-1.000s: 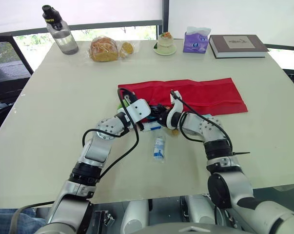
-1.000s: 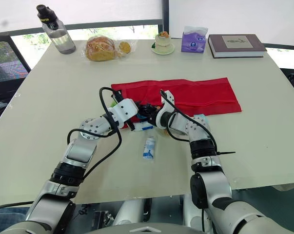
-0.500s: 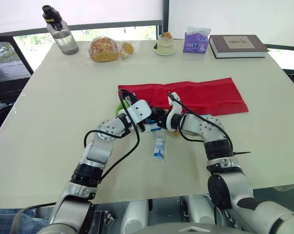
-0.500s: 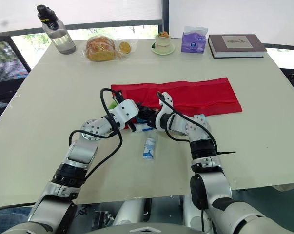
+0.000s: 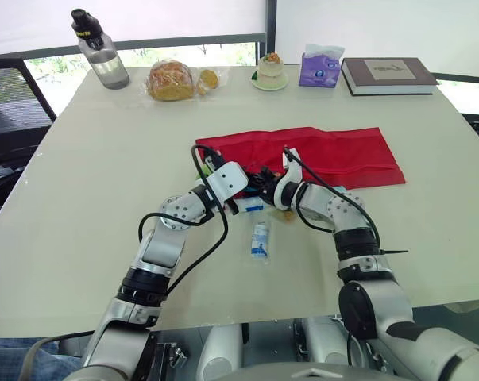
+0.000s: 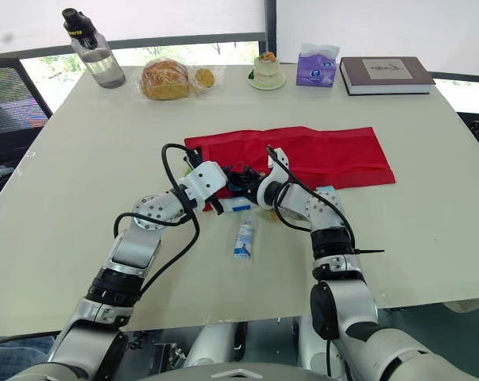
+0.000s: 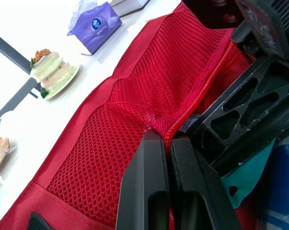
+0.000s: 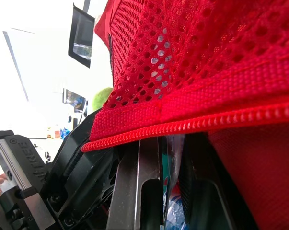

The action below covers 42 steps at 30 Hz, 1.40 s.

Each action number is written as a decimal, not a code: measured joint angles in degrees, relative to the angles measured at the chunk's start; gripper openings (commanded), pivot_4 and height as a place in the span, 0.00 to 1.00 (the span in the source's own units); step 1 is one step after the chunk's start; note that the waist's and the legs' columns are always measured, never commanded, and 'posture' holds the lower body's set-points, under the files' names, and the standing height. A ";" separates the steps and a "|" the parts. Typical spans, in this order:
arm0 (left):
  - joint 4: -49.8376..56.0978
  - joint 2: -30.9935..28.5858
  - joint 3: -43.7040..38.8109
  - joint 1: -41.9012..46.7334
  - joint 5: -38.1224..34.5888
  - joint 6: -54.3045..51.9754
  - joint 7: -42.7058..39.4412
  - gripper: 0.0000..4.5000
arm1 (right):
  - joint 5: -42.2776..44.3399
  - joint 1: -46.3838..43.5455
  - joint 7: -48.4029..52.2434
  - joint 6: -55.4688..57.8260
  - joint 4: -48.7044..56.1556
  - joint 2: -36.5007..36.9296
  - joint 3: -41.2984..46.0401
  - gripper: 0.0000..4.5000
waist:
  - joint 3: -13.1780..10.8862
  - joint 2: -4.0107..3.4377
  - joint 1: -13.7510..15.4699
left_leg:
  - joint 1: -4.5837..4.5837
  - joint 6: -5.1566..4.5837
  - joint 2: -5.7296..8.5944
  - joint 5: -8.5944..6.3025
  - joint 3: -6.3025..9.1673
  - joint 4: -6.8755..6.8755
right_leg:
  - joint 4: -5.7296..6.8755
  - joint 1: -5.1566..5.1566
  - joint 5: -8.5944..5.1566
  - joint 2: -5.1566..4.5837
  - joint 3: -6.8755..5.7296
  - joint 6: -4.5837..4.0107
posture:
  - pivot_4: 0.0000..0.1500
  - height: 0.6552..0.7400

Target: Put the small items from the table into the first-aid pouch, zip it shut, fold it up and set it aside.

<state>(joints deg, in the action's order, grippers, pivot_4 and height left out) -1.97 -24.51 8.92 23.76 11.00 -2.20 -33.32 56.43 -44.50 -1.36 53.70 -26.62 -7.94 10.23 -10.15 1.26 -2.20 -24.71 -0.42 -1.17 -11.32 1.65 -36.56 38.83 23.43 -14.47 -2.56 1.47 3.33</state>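
**Item: first-aid pouch [image 5: 334, 155].** Red, laid open and flat at the middle of the table [image 5: 104, 198], long side running left to right.

**Left gripper [image 7: 164, 136].** At the pouch's near-left part, pinched closed on the zip edge [image 7: 212, 76] of the mesh pocket [image 7: 134, 96], lifting it a little.

**Right gripper [image 8: 169, 140].** Directly opposite the left one and nearly touching it, nose tucked just under the raised zip edge. A teal strip shows beside it. It most likely grips something thin.

**Loose stock.**
- Blue-and-white packet [image 5: 251, 205], on the table just near of the two grippers.
- Small tube [image 5: 260, 239], nearer again and lying apart from the pouch.

**Step in hand (judged).** Loading the pocket.

**Handling notes.**
- Raise the pinched lip straight up so the mouth gapes, rather than pulling it sideways, which would likely drag the whole pouch.
- Feed each item in flat and push it well past the zip teeth, so nothing fouls the later closing.
- Let go of an item only when it is fully under the mesh.
- Take the packet first, the tube after.
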 measured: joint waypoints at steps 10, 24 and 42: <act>-5.87 -1.27 -0.13 2.49 -1.29 3.16 -1.48 0.00 | -1.99 0.34 -0.32 0.23 1.90 0.03 -2.48 0.10 | -0.01 -0.02 -0.06 | -0.04 0.00 0.00 0.00 -0.01 0.01 | -0.02 0.03 0.00 0.00 0.00 0.00 | 1.00 0.92; -7.52 -1.73 -0.74 3.07 -1.76 4.82 -1.60 0.00 | -3.14 1.60 -0.70 0.98 3.75 0.03 -2.06 0.53 | -0.01 -0.02 -0.12 | -0.03 0.00 -0.01 0.00 -0.01 0.03 | -0.02 0.03 0.00 0.00 0.00 0.00 | 1.00 0.92; -13.75 -0.60 -1.45 4.64 -6.75 3.43 -5.43 0.00 | 1.21 4.97 -3.06 7.14 15.28 0.06 0.43 0.53 | -0.03 -0.05 -0.15 | -0.04 0.00 -0.01 0.00 0.00 0.04 | -0.03 0.04 0.00 0.01 0.00 0.00 | 1.00 0.92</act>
<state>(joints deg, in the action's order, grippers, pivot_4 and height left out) -15.72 -25.12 7.47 28.41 4.25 1.23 -38.75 57.64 -39.53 -4.42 60.84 -11.34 -7.88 10.66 -10.18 1.21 -2.35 -24.75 -0.42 -1.18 -11.32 1.64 -36.52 38.81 23.47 -14.47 -2.56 1.47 3.32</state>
